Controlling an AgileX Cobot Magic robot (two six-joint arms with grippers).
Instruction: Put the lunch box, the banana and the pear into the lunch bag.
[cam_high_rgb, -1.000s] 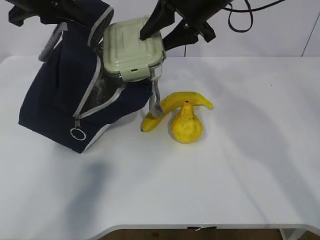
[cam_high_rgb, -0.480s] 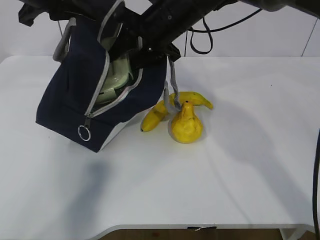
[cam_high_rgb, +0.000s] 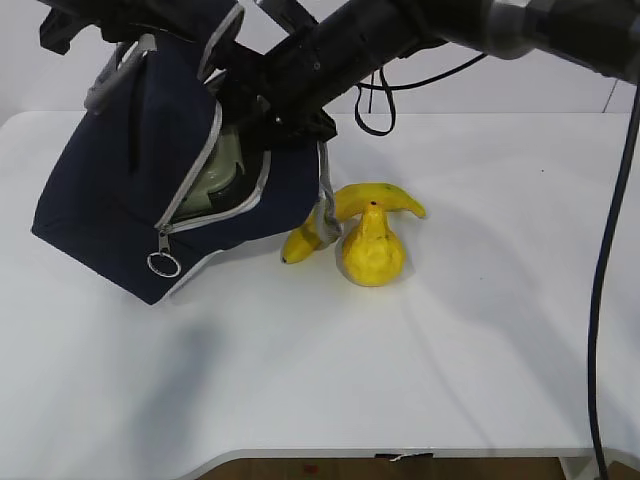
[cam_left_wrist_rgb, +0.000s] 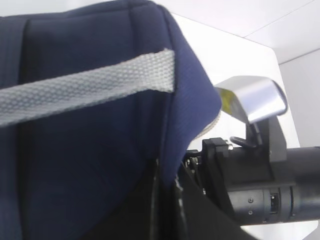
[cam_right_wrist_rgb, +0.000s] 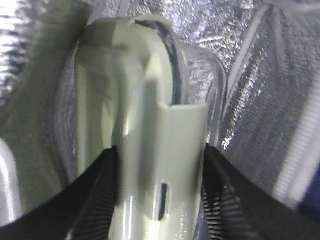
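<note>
1. In the exterior view, the navy lunch bag (cam_high_rgb: 120, 200) sat tilted at the back left of the white surface (cam_high_rgb: 400, 380), its grey zipper open and the ring pull (cam_high_rgb: 163, 264) hanging at the lower front.
2. The right arm (cam_high_rgb: 380, 40) reached in from the upper right, and its end went into the mouth of the bag; the pale green lunch box (cam_high_rgb: 215, 170) showed through the opening, inside the bag.
3. The left arm was at the top left corner, over the upper part of the bag near a grey strap handle (cam_high_rgb: 115, 75); its tool could not be made out there.
4. The banana (cam_high_rgb: 350, 210) lay near the middle of the surface just right of the bag, and the pear (cam_high_rgb: 372, 250) stood upright in front of it, touching it. A second grey strap (cam_high_rgb: 322, 195) hung down over the banana.
5. In the left wrist view, navy fabric and a grey strap filled the left and middle of the picture. The left tool's jaws were hidden, but it was closed tight; what it pinched could not be told.
6. In the right wrist view, the right tool (cam_right_wrist_rgb: 160, 200) stood about half open, its two dark ribbed fingers (cam_right_wrist_rgb: 100, 200) clamped on either side of the lunch box's green lid, with silver lining (cam_right_wrist_rgb: 260, 75) all around.
</note>
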